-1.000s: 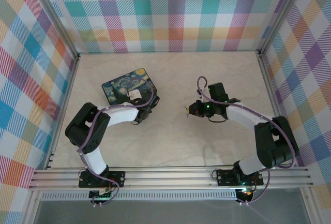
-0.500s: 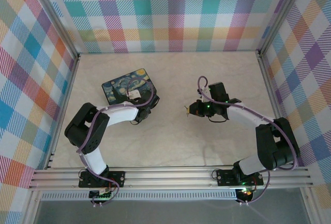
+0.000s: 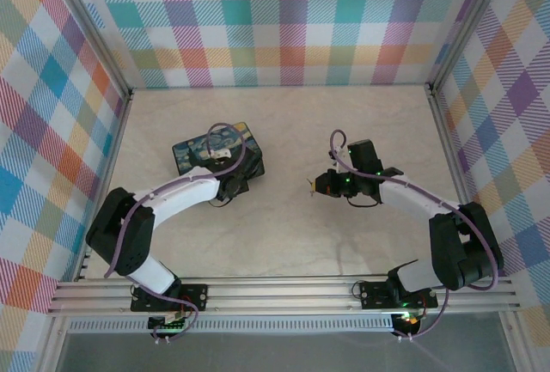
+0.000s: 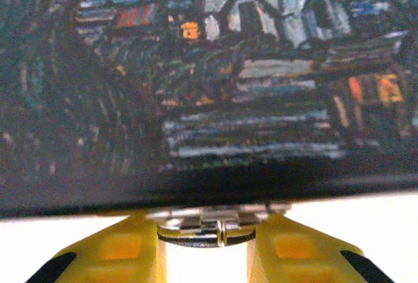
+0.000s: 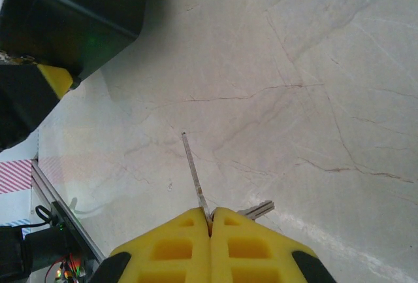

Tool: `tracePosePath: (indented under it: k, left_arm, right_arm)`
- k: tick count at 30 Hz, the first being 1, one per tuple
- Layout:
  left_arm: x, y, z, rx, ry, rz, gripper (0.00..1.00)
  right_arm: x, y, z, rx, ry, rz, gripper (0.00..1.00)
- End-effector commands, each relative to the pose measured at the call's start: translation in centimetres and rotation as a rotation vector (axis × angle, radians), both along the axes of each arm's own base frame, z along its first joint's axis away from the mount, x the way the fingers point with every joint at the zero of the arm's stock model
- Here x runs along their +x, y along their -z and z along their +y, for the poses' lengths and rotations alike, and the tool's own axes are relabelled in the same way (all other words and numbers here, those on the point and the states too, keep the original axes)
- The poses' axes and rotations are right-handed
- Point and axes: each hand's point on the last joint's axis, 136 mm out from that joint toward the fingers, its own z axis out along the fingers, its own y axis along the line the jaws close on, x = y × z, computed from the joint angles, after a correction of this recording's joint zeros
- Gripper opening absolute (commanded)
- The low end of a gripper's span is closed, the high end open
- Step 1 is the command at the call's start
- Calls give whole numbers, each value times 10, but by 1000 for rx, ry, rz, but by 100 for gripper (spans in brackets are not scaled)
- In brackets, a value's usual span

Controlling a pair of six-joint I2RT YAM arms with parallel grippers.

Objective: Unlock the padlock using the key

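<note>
Two grippers are loaded: the left gripper [image 4: 206,234] pinches the painted box at its 5 o'clock edge, by the silvery metal, and the right gripper [image 5: 210,216], at 3 o'clock from the box, is clamped on the key [image 5: 193,168], a thin flat metal blade. We judge alignment is in hand; the left gripper is now lifting the box's edge, with the keyhole hidden here.
</note>
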Motion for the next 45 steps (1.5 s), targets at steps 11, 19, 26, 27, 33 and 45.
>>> tracePosePath:
  k: [11, 19, 26, 27, 33, 45]
  left_arm:
    - [-46, -75, -8, -96, 43, 183, 23]
    - [-64, -100, -14, -187, 8, 236, 23]
    - [-76, -118, -13, -244, -30, 248, 23]
    - [-77, -120, -13, -247, -33, 251, 23]
    - [-85, -132, -16, -303, -49, 261, 24]
    - [-97, -126, -29, -355, -91, 355, 24]
  right_arm:
    - [-11, -45, 5, 59, -45, -81, 0]
    - [-23, -65, 8, 80, -96, -95, 0]
    - [-30, -71, 15, 108, -124, -91, 0]
    - [-32, -71, 16, 112, -127, -87, 0]
    - [-39, -85, 26, 116, -166, -111, 0]
    - [-40, -98, 28, 124, -177, -136, 1]
